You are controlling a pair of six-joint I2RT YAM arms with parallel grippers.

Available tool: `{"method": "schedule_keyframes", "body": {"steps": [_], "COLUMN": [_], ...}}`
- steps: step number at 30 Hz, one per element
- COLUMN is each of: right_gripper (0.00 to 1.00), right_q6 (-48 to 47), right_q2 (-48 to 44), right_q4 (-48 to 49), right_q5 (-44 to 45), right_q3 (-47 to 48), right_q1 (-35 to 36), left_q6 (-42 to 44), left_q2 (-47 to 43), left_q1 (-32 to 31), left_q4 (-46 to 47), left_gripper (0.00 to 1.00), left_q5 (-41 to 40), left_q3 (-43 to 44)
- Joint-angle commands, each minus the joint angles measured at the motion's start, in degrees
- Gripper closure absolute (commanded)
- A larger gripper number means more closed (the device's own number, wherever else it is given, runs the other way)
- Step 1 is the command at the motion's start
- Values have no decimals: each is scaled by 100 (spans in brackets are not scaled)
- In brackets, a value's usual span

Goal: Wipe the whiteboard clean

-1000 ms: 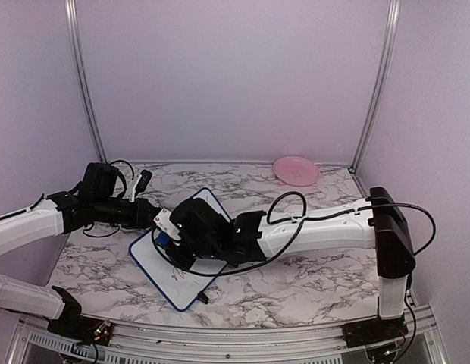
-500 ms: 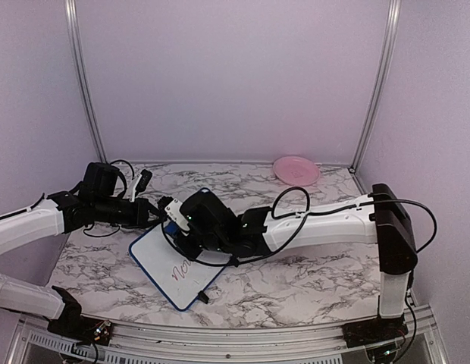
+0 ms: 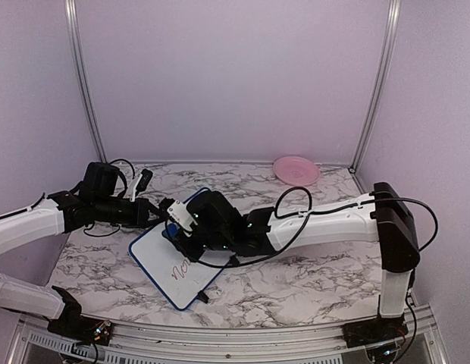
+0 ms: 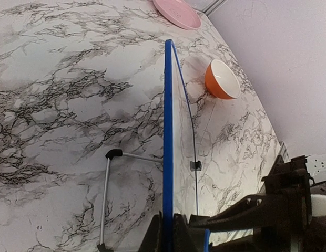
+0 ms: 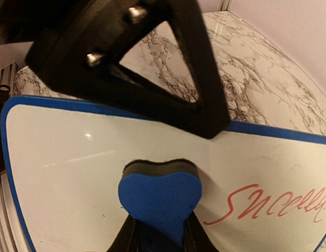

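- The whiteboard [image 3: 155, 254] stands tilted at the lower left-centre of the top view on the marble table [image 3: 311, 280]. The left gripper [image 4: 168, 233] pinches its blue frame at the upper edge in that view, fingers pressed on either side. If that bite on the frame is shallow, a hard wipe could twist the board loose, and it would then skid across the table.
- The right gripper [image 5: 160, 233] is clamped on the blue eraser [image 5: 159, 197], which sits over bare white at the lower centre of the right wrist view. Whether its felt face is in full contact cannot be told. With too little downward pressure, the stroke would glide over the ink.
- The red writing [image 5: 273, 206] runs along the lower right of that view, beside the eraser and apart from it. A stroke that heads the wrong way or stops short would leave letters — the end of the word near the frame is the likeliest to be missed.
- The two arms crowd together over the board in the top view. A wide sweep toward the upper left of that frame could knock the right wrist into the left gripper.
- An orange bowl [image 4: 222, 79] sits near the board at the upper right of the left wrist view — a shoved board could bump it.
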Motion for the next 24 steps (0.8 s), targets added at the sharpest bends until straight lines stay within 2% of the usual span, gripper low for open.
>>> {"method": "schedule_keyframes", "body": {"steps": [1, 8, 15, 18, 24], "right_gripper": [100, 100, 100, 100, 100], "right_q6": [-4, -105, -195, -53, -1], "right_q2": [54, 55, -30, -84, -2], "right_q4": [-196, -321, -197, -135, -212], "right_q5": [284, 464, 182, -227, -246], "right_q3": [-232, -194, -195, -195, -159], "right_q1": [-617, -846, -427, -305, -524], "left_q6": [144, 204, 242, 352, 470], "left_q2": [152, 223, 270, 223, 310], "left_q1": [-51, -55, -46, -32, -30], "left_q4": [-164, -156, -160, -248, -256], "left_gripper": [100, 100, 100, 100, 100], "left_q5": [-34, -73, -83, -101, -75], "left_q3": [62, 127, 176, 300, 269]}}
